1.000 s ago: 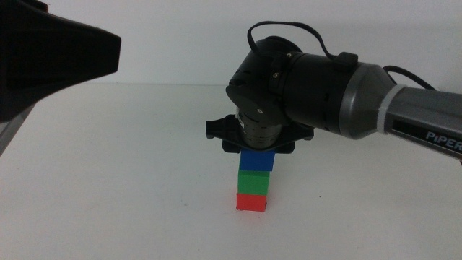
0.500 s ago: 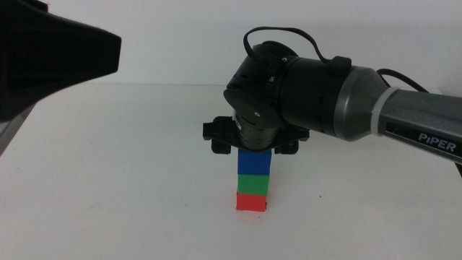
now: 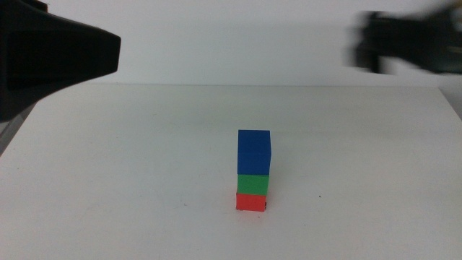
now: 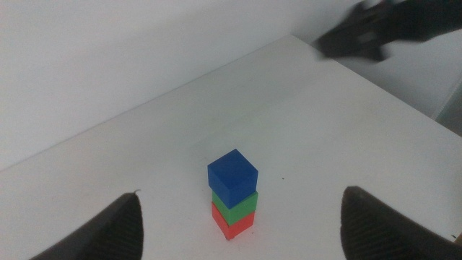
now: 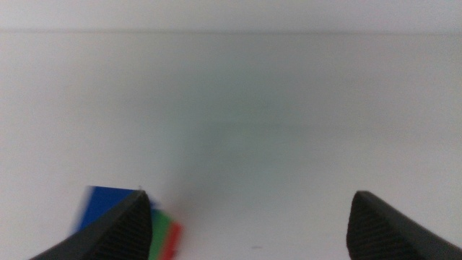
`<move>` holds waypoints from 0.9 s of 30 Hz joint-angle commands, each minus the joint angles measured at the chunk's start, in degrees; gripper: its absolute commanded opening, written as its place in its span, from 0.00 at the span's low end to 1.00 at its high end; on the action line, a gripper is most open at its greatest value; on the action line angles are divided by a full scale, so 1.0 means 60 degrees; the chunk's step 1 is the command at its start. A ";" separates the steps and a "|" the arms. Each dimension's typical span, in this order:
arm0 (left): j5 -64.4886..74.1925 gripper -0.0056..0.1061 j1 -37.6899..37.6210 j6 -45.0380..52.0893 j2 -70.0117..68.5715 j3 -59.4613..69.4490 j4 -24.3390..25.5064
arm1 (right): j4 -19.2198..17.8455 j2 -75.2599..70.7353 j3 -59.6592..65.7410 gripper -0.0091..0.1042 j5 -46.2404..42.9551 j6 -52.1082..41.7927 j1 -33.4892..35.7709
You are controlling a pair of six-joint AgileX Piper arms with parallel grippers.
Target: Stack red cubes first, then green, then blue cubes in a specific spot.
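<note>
Already stacked ahead of and below the left claw (image 4: 240, 193), centred between its jaws: red cube (image 3: 251, 201) on the surface (image 3: 144, 180), green cube (image 3: 253, 183) on it, blue cube (image 3: 254, 150) topmost and turned slightly askew. Left claw spread wide, holding nothing. Right claw (image 3: 369, 48) likewise spread and empty, blurred, high and well apart from the tower, tower off toward one jaw. Probably no grasp left; only keeping clear.

Blue cube (image 3: 254, 151) atop green cube (image 3: 253, 183) atop red cube (image 3: 251, 201); right gripper (image 3: 404, 43) blurred, well apart.
</note>
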 commanded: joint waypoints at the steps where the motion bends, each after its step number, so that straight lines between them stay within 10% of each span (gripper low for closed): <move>1: -0.0121 0.89 0.0010 -0.0058 -0.0050 0.0041 0.0053 | 0.0883 -0.1370 0.1186 0.84 -0.0972 -0.1494 -0.1286; 7: -0.0121 0.89 0.0010 -0.0058 -0.0050 0.0041 0.0053 | 0.4430 -0.3491 0.3796 0.84 -0.3215 -0.6152 -0.4390; 10: -0.0121 0.89 0.0010 -0.0058 -0.0050 0.0041 0.0053 | 0.5145 -0.3745 0.4295 0.84 -0.3559 -0.6976 -0.4535; 27: -0.0473 0.89 0.0010 -0.0058 -0.0109 0.0481 0.0786 | 0.5143 -0.3766 0.4295 0.84 -0.3782 -0.6830 -0.4535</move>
